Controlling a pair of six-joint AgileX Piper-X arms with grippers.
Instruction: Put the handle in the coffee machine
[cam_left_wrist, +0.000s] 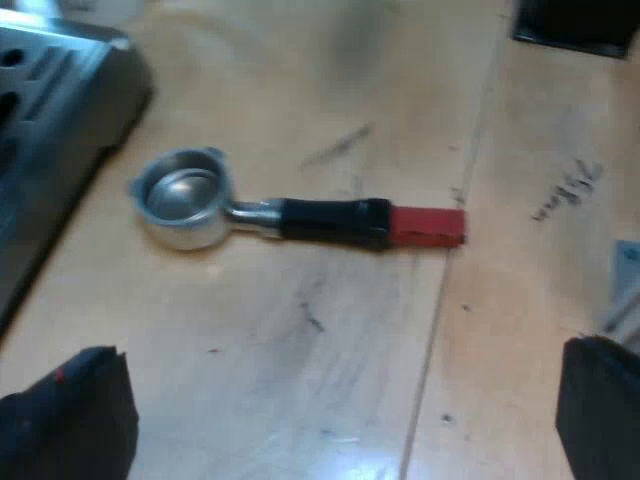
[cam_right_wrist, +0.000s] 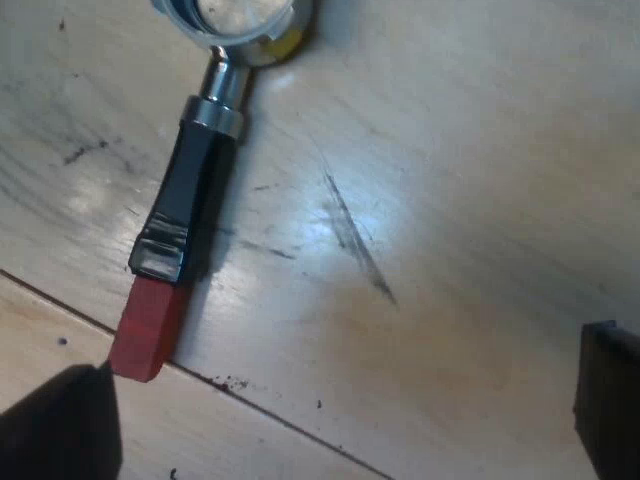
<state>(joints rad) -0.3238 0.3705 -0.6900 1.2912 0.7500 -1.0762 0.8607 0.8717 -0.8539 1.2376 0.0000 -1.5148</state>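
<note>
The metal holder (cam_left_wrist: 183, 197) lies loose on the wooden table, its empty basket facing up and its dark handle (cam_left_wrist: 330, 221) ending in a red tip (cam_left_wrist: 428, 226). My left gripper (cam_left_wrist: 340, 415) hovers above the table short of the holder, open, fingers wide apart and holding nothing. In the right wrist view the holder's handle (cam_right_wrist: 190, 200) lies flat with its red end (cam_right_wrist: 148, 330) close to one finger of my right gripper (cam_right_wrist: 340, 420), which is open and empty over the bare wood.
The espresso machine's metal base and drip tray (cam_left_wrist: 55, 110) stand close to the holder's basket. A dark object (cam_left_wrist: 575, 25) sits at the far side of the table. A seam in the tabletop (cam_left_wrist: 450, 230) runs past the red end.
</note>
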